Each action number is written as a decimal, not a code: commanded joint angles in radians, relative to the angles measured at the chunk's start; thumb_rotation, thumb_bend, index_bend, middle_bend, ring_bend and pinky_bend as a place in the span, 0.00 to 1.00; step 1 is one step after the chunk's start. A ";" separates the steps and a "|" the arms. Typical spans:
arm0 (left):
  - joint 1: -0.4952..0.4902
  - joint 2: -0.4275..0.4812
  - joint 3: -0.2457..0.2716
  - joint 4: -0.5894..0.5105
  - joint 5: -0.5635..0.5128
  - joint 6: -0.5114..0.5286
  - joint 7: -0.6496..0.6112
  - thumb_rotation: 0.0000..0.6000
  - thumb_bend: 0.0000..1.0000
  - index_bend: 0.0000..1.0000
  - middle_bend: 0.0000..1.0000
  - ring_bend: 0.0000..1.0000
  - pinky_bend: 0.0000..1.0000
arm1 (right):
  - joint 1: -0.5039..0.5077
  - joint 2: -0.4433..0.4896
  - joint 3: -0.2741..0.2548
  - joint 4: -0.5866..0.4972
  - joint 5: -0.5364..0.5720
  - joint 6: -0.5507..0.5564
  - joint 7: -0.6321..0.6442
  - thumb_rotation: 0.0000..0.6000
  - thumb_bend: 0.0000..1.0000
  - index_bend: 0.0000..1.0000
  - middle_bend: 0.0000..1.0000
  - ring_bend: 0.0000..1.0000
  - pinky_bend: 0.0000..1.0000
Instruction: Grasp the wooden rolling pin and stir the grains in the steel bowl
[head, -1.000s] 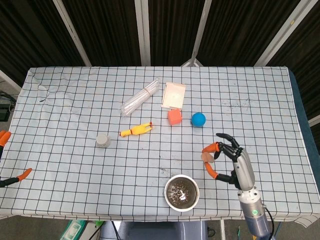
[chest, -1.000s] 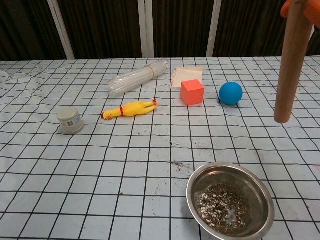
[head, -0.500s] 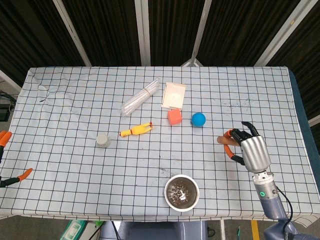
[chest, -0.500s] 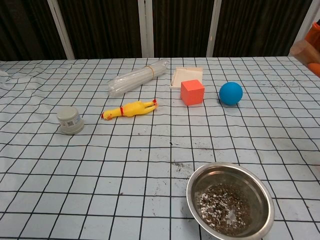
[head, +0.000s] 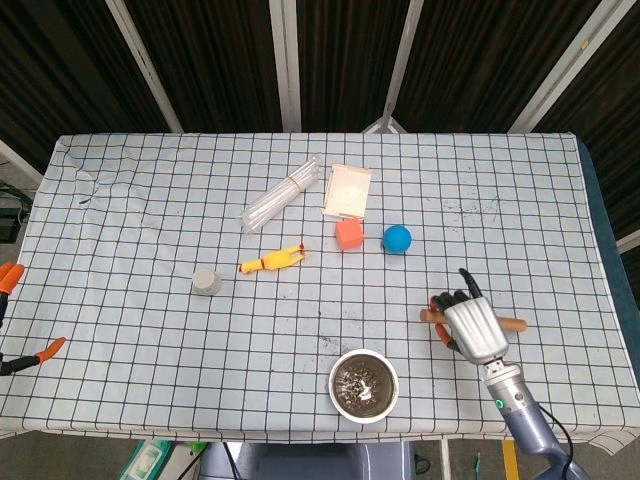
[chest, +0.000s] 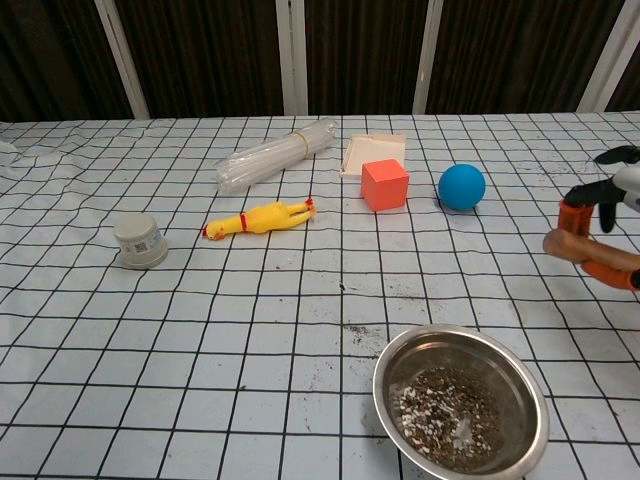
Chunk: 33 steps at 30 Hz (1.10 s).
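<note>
Right hand at about 4 o'clock on the checked surface, fingers wrapped around the wooden rolling pin, which lies roughly level with only its two ends poking out past the hand; chest view cuts the right one off at the frame's right edge. Steel bowl with grains sits at 6 o'clock, left of the hand and apart from it. Left hand mostly out of frame at 9 o'clock, only orange fingertips showing, wide open.
</note>
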 joint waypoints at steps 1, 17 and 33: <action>0.000 0.000 0.000 -0.001 -0.001 0.000 -0.001 1.00 0.04 0.00 0.00 0.00 0.00 | 0.010 0.013 -0.008 -0.107 0.040 -0.038 -0.061 1.00 0.37 0.08 0.23 0.20 0.00; 0.000 0.003 0.001 0.000 -0.002 -0.003 -0.005 1.00 0.04 0.00 0.00 0.00 0.00 | -0.042 0.128 -0.011 -0.165 0.008 0.070 0.026 1.00 0.30 0.05 0.19 0.15 0.00; -0.001 0.003 0.001 -0.009 -0.025 -0.019 0.040 1.00 0.04 0.00 0.00 0.00 0.00 | -0.158 0.212 -0.025 -0.011 -0.084 0.284 0.281 1.00 0.30 0.05 0.16 0.11 0.00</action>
